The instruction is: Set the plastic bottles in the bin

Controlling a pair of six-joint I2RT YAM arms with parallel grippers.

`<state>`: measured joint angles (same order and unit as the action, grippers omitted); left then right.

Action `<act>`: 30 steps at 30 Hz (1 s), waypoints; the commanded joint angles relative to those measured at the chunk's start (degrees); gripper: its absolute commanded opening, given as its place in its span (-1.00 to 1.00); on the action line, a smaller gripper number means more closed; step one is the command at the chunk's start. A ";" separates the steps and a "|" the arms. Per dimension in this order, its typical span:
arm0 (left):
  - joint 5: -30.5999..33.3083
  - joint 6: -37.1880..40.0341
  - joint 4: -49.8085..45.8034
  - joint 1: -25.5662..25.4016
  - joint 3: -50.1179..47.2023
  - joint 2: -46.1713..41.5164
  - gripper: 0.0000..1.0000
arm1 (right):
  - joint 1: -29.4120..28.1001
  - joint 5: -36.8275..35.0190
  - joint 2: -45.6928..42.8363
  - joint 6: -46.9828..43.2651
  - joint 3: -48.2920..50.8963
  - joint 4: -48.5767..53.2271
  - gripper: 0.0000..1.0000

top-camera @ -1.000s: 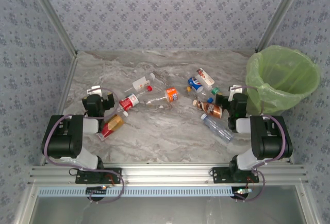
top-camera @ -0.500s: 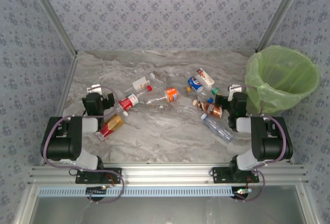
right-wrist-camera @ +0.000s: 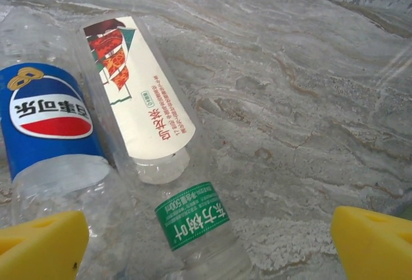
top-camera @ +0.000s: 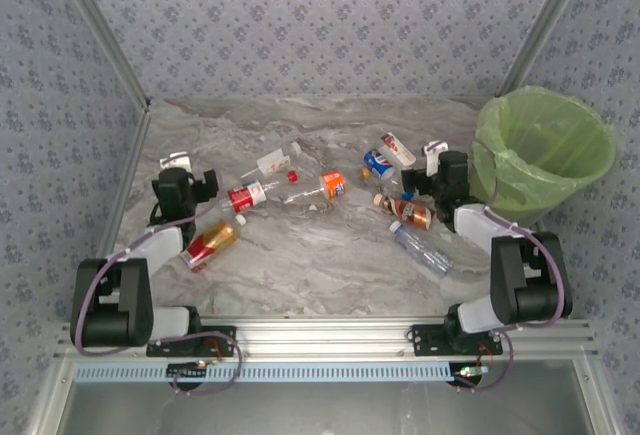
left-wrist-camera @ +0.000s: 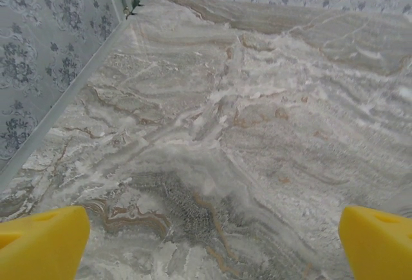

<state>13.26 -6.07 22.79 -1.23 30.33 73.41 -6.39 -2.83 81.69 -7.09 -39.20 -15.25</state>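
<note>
Left gripper [left-wrist-camera: 209,244]: spread wide, empty, above the table [left-wrist-camera: 257,132].
Right gripper [right-wrist-camera: 209,244]: spread wide, empty.
Green-label bottle [right-wrist-camera: 193,219]: lying between the right fingertips; its white label just ahead.
Bin [top-camera: 500,175]: just right of the right gripper.

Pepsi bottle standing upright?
No, the Pepsi bottle lies on its side on the table, beside the white-label bottle.

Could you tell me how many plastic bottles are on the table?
8, though overlaps may hide more. Left cluster: red-yellow, red-label, white-label, orange-label. Right cluster: Pepsi, cream-and-green-label, brown-label, clear.
</note>
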 commanded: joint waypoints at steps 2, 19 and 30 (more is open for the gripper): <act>0.46 -7.42 -10.77 -0.17 3.82 -7.02 0.98 | -2.06 -0.53 -4.68 3.08 -6.68 14.65 0.98; -16.85 -32.12 -43.52 -2.37 13.87 -17.24 0.98 | -4.61 3.89 -20.38 28.63 -8.59 54.32 0.98; -16.08 -30.78 -46.83 -7.28 14.89 -20.11 0.99 | -5.12 6.40 -22.54 31.09 -2.70 61.33 0.97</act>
<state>-3.57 -37.58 -22.31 -8.54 43.05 55.00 -11.16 2.44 59.24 22.74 -43.83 42.72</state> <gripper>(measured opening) 0.993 0.988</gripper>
